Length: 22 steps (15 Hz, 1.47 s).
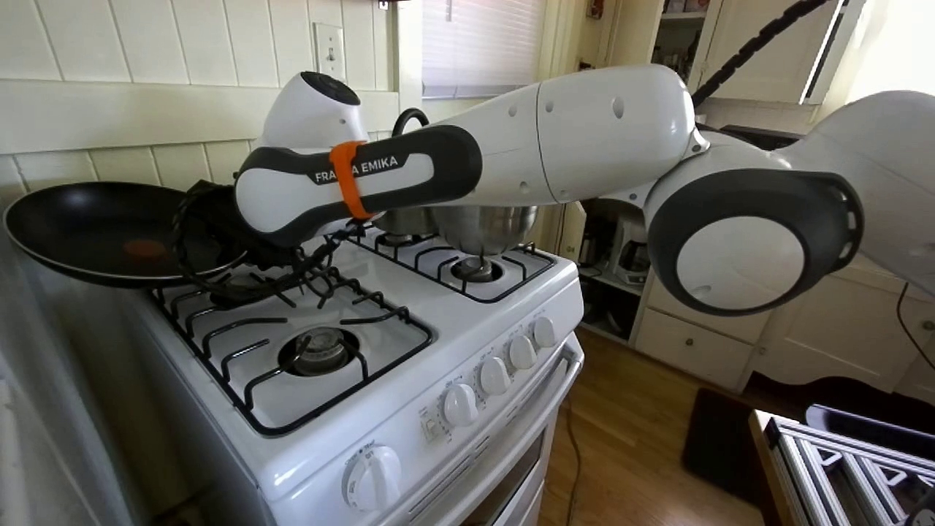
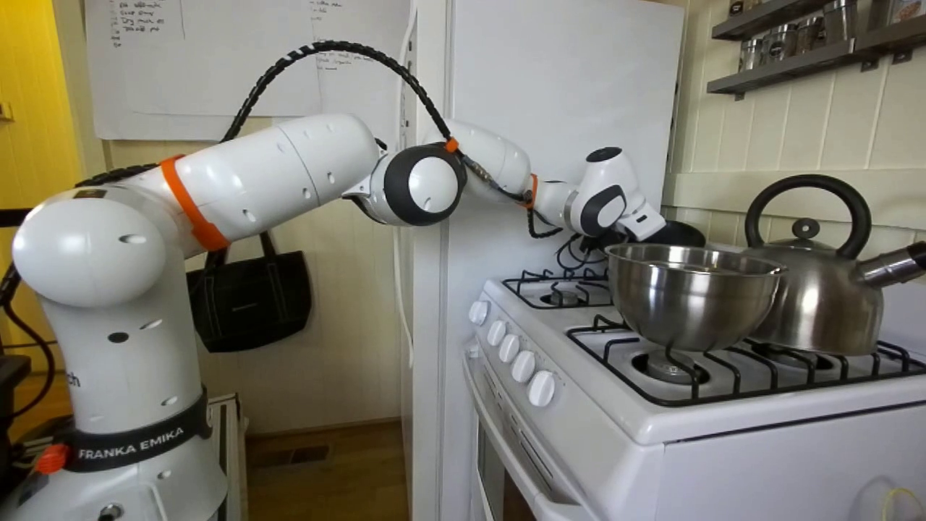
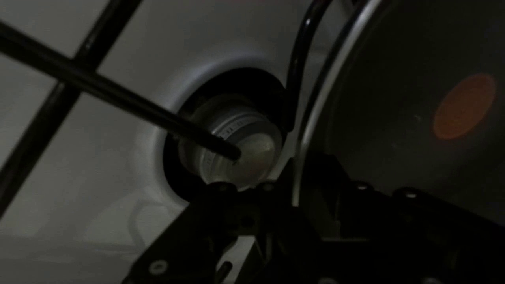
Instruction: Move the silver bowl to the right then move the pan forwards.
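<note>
The black pan point(image 1: 88, 234) with its dark inside and reddish spot is over the rear of the stove at the wall side; it also shows in an exterior view point(image 2: 681, 233). Its handle does not show. In the wrist view the pan point(image 3: 378, 98) fills the right side, and my dark gripper point(image 3: 302, 187) has its fingers close together with the pan's rim between them. The gripper point(image 1: 252, 252) is partly hidden by the arm. The silver bowl point(image 2: 691, 304) sits upright over a front burner beside the kettle, apart from my gripper; it is partly hidden behind the arm point(image 1: 486, 226).
A steel kettle point(image 2: 821, 289) with black handle stands behind the bowl. Black grates point(image 1: 350, 380) rise above the white stove. Knobs point(image 1: 372, 475) line its front. A bare burner point(image 3: 244, 157) lies beside the pan. The wall point(image 1: 146, 109) and fridge point(image 2: 564, 130) are close.
</note>
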Tool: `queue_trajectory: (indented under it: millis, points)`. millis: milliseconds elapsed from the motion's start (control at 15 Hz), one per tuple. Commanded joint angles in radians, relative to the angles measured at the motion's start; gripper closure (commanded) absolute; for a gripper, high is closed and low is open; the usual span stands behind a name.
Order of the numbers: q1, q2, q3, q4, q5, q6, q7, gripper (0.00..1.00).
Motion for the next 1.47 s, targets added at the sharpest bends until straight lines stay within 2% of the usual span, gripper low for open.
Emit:
queue_trajectory:
  millis: [0,200,867,1200,1400]
  points:
    - [0.004,0.021,0.002,0.056,-0.015,-0.011,0.027,0.95]
    - [0.015,-0.032,-0.011,0.015,-0.033,-0.028,0.023,0.96]
    - [0.084,-0.216,-0.139,-0.11,-0.188,-0.119,-0.01,0.99]
    - [0.122,-0.331,-0.174,-0.265,-0.214,-0.088,-0.01,0.98]
    - [0.143,-0.43,-0.21,-0.405,-0.222,-0.054,0.01,0.98]
